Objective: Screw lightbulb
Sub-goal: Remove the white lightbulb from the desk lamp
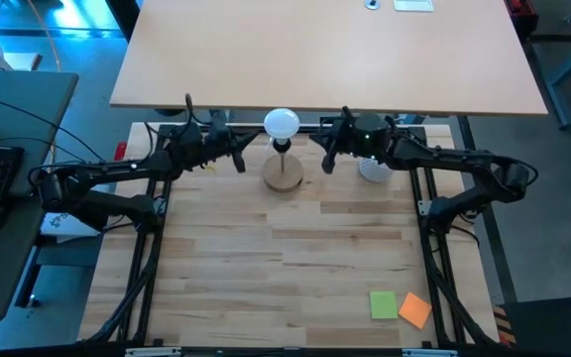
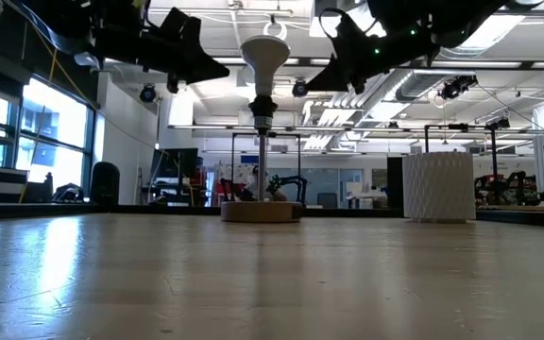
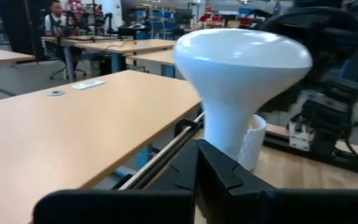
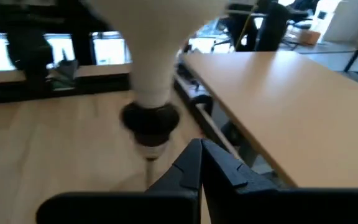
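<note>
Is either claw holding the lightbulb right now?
No, the lightbulb stands in the socket of the wooden stand, with the left claw and right claw shut and apart from it on either side.

Both arms reach in from the sides toward the upper middle of the overhead frame; the left gripper [image 1: 238, 159] sits left of centre, fingers pressed together; the right gripper [image 1: 327, 159] mirrors it right of centre, likewise closed; neither holds anything.
</note>
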